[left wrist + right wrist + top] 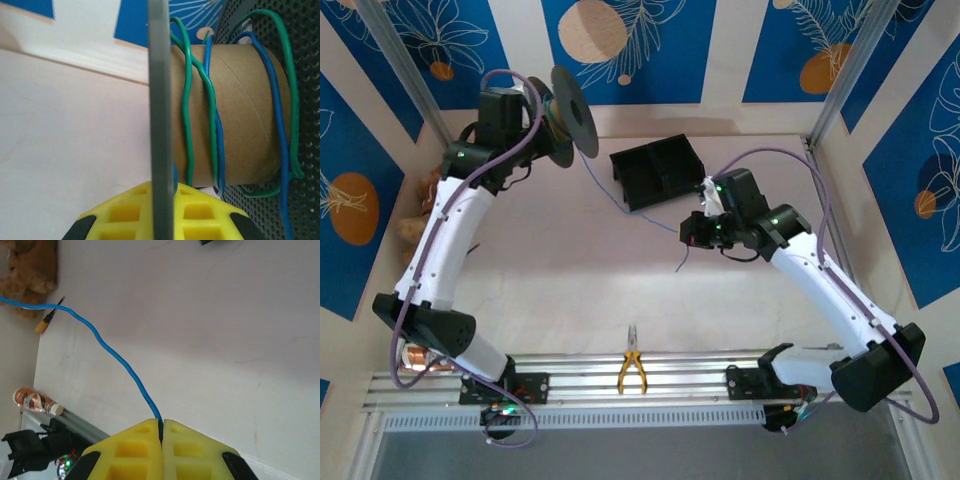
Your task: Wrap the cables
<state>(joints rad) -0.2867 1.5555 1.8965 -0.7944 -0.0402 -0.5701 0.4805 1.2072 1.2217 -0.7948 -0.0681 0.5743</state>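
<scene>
The spool [565,112] is the one thing here plainly carrying a load. It is raised at the far left of the table [570,270]. Up close, the cables [189,100], green and blue, lie in a few loose turns around its cardboard core [245,100], between a grey flange [160,100] seen edge-on and a perforated dark one [305,75]. The left gripper [161,200] is clamped on that grey flange, one yellow finger on either side of it.

The black tray [665,150] sits at the far middle of the table. It looks divided inside, but the interior is too dark for me to say what it holds.

A single blue strand [120,361] leaves the spool, passes the tray's near corner and crosses to the right gripper [161,427]. That gripper's fingers are pressed together on it, and a short tail hangs below them.

The wound cables run out of sight behind the core and off the frame edges, so their ends cannot be traced. At the table's left edge a brown furry thing [27,270] is blurred and cut off. A copper-coloured roll [35,401] lies near the rail. Yellow-handled pliers [632,370] rest on the rail between the arm bases.
</scene>
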